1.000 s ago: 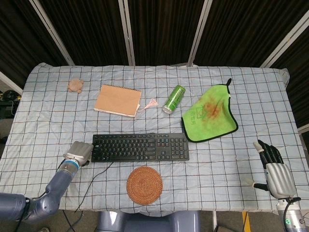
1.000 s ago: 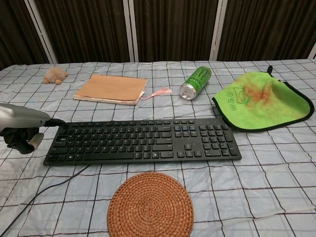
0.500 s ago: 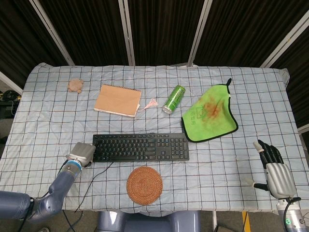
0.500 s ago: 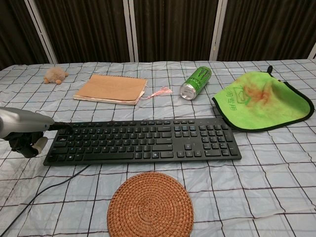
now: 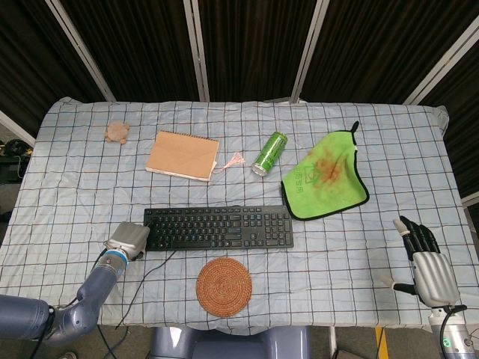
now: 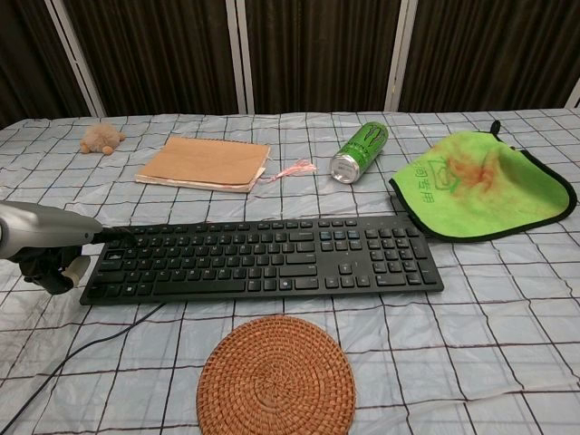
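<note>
The left hand (image 5: 129,239), fingers curled under and holding nothing that shows, touches the left end of the keyboard (image 5: 218,227) on the desk (image 5: 75,179), while the right hand (image 5: 428,263) rests empty with fingers apart near the desk's right edge.

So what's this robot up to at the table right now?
Its left hand is at the left end of a black keyboard, reaching over that edge with a fingertip on the keys. The right hand rests apart at the table's near right corner, fingers spread, holding nothing. Around the keyboard lie a woven coaster, a brown notebook, a tipped green can, a stained green cloth and a small plush toy.
</note>
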Robot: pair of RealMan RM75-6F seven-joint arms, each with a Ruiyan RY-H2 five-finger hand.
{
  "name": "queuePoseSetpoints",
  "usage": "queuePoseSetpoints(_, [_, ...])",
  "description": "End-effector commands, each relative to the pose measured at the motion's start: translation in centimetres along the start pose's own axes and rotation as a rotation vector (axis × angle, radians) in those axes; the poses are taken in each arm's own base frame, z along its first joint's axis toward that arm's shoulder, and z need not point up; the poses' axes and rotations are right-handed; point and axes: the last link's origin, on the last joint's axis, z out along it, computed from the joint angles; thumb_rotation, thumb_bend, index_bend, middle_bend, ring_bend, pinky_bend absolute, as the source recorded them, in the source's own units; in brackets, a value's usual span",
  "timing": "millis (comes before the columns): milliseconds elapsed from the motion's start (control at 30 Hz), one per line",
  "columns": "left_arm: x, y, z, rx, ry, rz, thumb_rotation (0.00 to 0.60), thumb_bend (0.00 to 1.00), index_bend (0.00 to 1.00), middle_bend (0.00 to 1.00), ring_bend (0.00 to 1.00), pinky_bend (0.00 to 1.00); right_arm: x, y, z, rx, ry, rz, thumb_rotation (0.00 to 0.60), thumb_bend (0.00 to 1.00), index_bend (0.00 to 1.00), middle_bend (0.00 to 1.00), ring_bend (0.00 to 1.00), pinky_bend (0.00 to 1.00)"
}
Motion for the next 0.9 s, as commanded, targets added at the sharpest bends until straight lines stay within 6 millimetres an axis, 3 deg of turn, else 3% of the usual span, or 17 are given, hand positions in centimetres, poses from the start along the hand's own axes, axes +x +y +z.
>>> queuePoseSetpoints(33, [0.1,-0.1,0.0,0.002,0.001,-0.002,0.600,0.93,0.00,0.85,0.72,0.48,0.0,0.0,0.0,-0.002,0.000,0.000,0.600,0.05,0.00,0.00,0.00,0.00])
queuePoseSetpoints(333, [1.4,-0.4,-0.5,-0.001,0.054,-0.030,0.600,0.93,0.00,0.84,0.71,0.48,0.0,0.1,0.0,-0.005,0.000,0.001,0.600,0.05,0.00,0.00,0.00,0.00])
queuePoseSetpoints(433, [2.7,-0.8,-1.1,-0.004,0.118,-0.042,0.600,0.92,0.00,0.83,0.70,0.48,0.1,0.1,0.1,-0.006,0.006,0.001,0.600,0.05,0.00,0.00,0.00,0.00])
queuePoseSetpoints(467, [4.7,-1.4,-1.9,0.009,0.230,-0.050,0.600,0.91,0.00,0.81,0.68,0.47,0.1,0.1,0.0,-0.007,0.008,0.002,0.600,0.05,0.00,0.00,0.00,0.00])
queuePoseSetpoints(533, [5.4,-3.0,-4.7,0.020,0.423,-0.068,0.600,0.86,0.00,0.74,0.62,0.44,0.2,0.2,0.0,-0.009,0.012,0.002,0.600,0.05,0.00,0.00,0.00,0.00])
queuePoseSetpoints(567, [5.2,-3.4,-5.3,0.022,0.455,-0.069,0.600,0.82,0.00,0.69,0.57,0.41,0.2,0.2,0.0,-0.009,0.012,0.002,0.600,0.05,0.00,0.00,0.00,0.00])
queuePoseSetpoints(667, [3.6,-5.2,-7.6,0.040,0.555,-0.079,0.600,0.58,0.00,0.29,0.29,0.25,0.2,0.3,0.0,-0.010,0.012,-0.001,0.600,0.05,0.00,0.00,0.00,0.00])
queuePoseSetpoints(733, [2.4,-6.2,-8.7,0.059,0.571,-0.085,0.600,0.32,0.00,0.04,0.06,0.08,0.2,0.3,0.0,-0.012,0.011,-0.004,0.600,0.05,0.00,0.00,0.00,0.00])
queuePoseSetpoints(800, [1.1,-7.3,-10.0,0.082,0.592,-0.106,0.600,0.16,0.00,0.00,0.00,0.00,0.2,0.3,0.0,-0.012,0.011,-0.009,0.600,0.05,0.00,0.00,0.00,0.00])
queuePoseSetpoints(900, [-0.7,-8.7,-11.6,0.102,0.628,-0.169,0.600,0.04,0.00,0.00,0.00,0.00,0.2,0.2,0.0,-0.014,0.013,-0.017,0.600,0.05,0.00,0.00,0.00,0.00])
